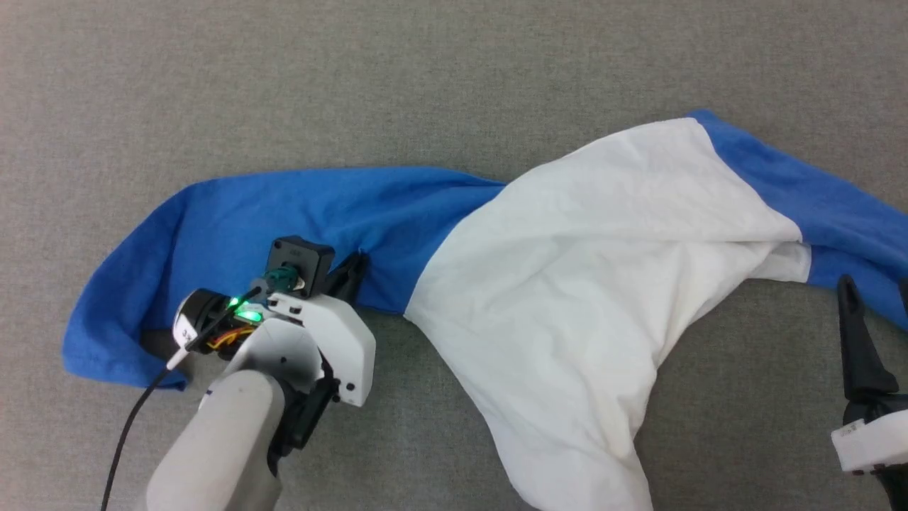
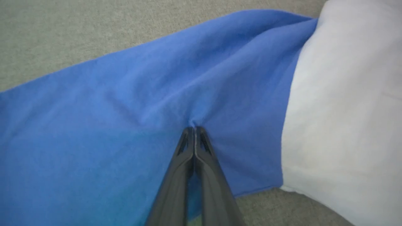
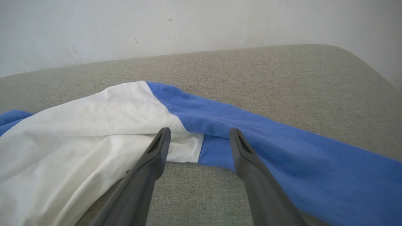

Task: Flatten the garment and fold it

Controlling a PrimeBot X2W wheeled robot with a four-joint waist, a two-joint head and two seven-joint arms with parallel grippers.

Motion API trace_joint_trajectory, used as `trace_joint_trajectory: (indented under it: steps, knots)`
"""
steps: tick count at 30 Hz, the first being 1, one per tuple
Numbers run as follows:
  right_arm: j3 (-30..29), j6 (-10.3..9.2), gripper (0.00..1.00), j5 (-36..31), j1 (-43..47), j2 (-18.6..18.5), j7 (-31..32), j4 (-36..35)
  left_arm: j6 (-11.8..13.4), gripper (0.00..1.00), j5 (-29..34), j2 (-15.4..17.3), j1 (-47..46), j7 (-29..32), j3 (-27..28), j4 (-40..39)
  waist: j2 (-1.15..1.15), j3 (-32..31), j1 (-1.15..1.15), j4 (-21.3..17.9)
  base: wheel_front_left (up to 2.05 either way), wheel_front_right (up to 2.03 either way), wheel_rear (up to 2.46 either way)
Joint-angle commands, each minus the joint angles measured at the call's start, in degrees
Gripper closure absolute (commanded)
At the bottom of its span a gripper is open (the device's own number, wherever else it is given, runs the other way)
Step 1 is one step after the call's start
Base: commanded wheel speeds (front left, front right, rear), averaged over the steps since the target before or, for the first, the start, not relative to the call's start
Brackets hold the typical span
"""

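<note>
**Garment.** The T-shirt (image 1: 567, 284) lies on a grey woven surface (image 1: 425, 71). It is unfolded and not flat. The white body (image 1: 589, 234) sits right of centre in the head view. It is bunched, with soft creases and a fold along its right side, and it narrows toward the near edge of that view. The left sleeve (image 1: 234, 220) is bright blue and extends as a long band toward the robot's left, its end curled under at the lower left. The right sleeve (image 1: 816, 206), also bright blue, runs off the right edge of the head view. In the right wrist view the T-shirt (image 3: 94, 125) shows a straight seam where white meets blue, and a pale wall (image 3: 188, 25) stands behind the surface.

**Left gripper.** The left gripper (image 1: 349, 275) is at the near edge of the left sleeve, close to the seam with the white body. In the left wrist view its fingertips (image 2: 194, 130) are pressed together on a pinch of blue fabric of the T-shirt (image 2: 125, 94). Wrinkles radiate from the clamped point. A green indicator light (image 1: 245, 311) is lit on the wrist.

**Right gripper.** The right gripper (image 1: 876, 294) is at the near edge of the right sleeve. Its fingers stand apart and grip nothing. In the right wrist view the tips (image 3: 200, 131) flank the white-to-blue seam at the garment's near edge. They are not in contact with the fabric.
</note>
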Motion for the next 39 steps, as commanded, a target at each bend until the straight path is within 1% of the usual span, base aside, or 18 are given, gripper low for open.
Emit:
trace_joint_trajectory:
  steps: [1,4,7,8,12,15,17,19,21,23,27,29,30,33,35,37,39]
  knots:
    - [-0.14,-0.04,0.0,0.11,-0.6,-0.32,0.07,0.14,0.47,1.0,0.38,0.34,-0.99,-0.34,0.42,0.55,0.0,-0.32,-0.01,0.19,0.0,0.0,0.0]
    - [0.14,-0.04,0.0,0.02,-0.63,-0.27,0.11,0.23,1.18,1.0,0.55,1.28,-3.23,-0.8,2.08,-2.0,0.0,-0.74,-0.01,0.53,0.0,0.0,0.0]
    - [0.49,-0.04,0.0,-0.02,-0.7,-0.17,0.14,0.26,3.42,1.0,1.81,3.16,-6.13,-1.88,5.22,-5.28,0.0,-0.92,-0.01,0.7,0.0,0.0,0.0]
    - [0.49,-0.04,0.0,-0.02,-0.7,-0.17,0.14,0.26,3.42,1.0,1.81,3.16,-6.13,-1.88,5.22,-5.28,0.0,-0.92,-0.01,0.7,0.0,0.0,0.0]
    - [0.94,-0.04,0.0,-0.02,-1.11,-0.1,0.01,0.39,7.29,1.0,3.86,5.16,-9.19,-5.39,9.91,-8.11,0.0,-0.65,-0.01,0.54,0.0,0.0,0.0]
    - [1.38,-0.04,0.0,0.12,-1.29,0.03,-0.31,0.85,8.55,1.0,3.59,5.77,-8.94,-5.63,11.6,-7.49,0.0,-0.48,-0.01,0.21,0.0,0.0,0.0]
    - [1.61,-0.04,0.0,0.21,-1.35,0.13,-0.54,1.3,9.22,0.0,3.06,5.74,-7.88,-5.61,12.27,-6.56,0.0,-0.47,-0.01,-0.01,0.0,0.0,0.0]
    - [1.87,-0.04,0.0,0.29,-1.45,0.22,-0.74,1.74,10.12,0.0,2.22,5.05,-6.6,-6.65,13.16,-6.01,0.0,-0.43,-0.01,-0.25,0.0,0.0,0.0]
    - [2.07,-0.04,0.0,0.37,-1.49,0.31,-0.86,2.19,9.9,0.0,0.44,4.03,-5.5,-8.63,14.03,-5.71,0.0,-0.47,-0.01,-0.33,0.0,0.0,0.0]
    - [2.27,-0.04,0.0,0.4,-1.49,0.36,-0.87,2.57,10.62,0.0,-1.13,2.04,-4.29,-11.99,15.23,-7.08,0.0,-0.7,-0.01,-0.31,0.0,0.0,0.0]
    - [2.68,-0.04,0.0,0.27,-1.4,0.31,-0.83,2.96,11.73,0.0,-1.83,-1.33,-1.4,-22.45,17.11,-14.14,0.0,-1.71,-0.01,0.13,0.0,0.0,0.0]
    - [3.16,-0.04,0.0,-0.12,-1.29,0.11,-0.78,2.92,11.12,0.0,-1.83,-2.45,0.76,-28.08,17.26,-18.57,0.0,-2.51,-0.01,0.47,0.0,0.0,0.0]
    - [3.54,-0.04,0.0,-0.41,-1.16,-0.01,-0.66,2.85,11.11,0.0,-1.57,-2.87,2.24,-29.83,17.34,-20.54,0.0,-2.96,-0.01,0.69,0.0,0.0,0.0]
    - [5.2,-0.04,0.0,-0.95,-0.81,-0.22,0.08,2.16,11.33,0.0,0.38,-3.83,7.79,-32.21,16.95,-25.64,0.0,-4.24,-0.01,1.3,0.0,0.0,0.0]
    - [6.8,-0.04,0.0,-1.23,-0.68,-0.6,0.86,1.25,12.07,0.0,2.31,-4.63,12.29,-32.73,16.55,-28.03,0.0,-4.83,-0.01,1.66,0.0,0.0,0.0]
    - [8.61,-0.04,0.0,-1.51,-0.54,-1.21,1.89,0.34,12.63,0.0,3.03,-6.54,16.47,-32.94,16.04,-29.77,0.0,-5.3,-0.01,2.08,0.0,0.0,0.0]
    - [10.63,-0.04,0.0,-1.51,-0.26,-1.87,3.29,-0.43,12.14,0.0,4.3,-8.45,19.84,-32.99,15.35,-31.49,0.0,-5.58,-0.01,2.59,0.0,0.0,0.0]
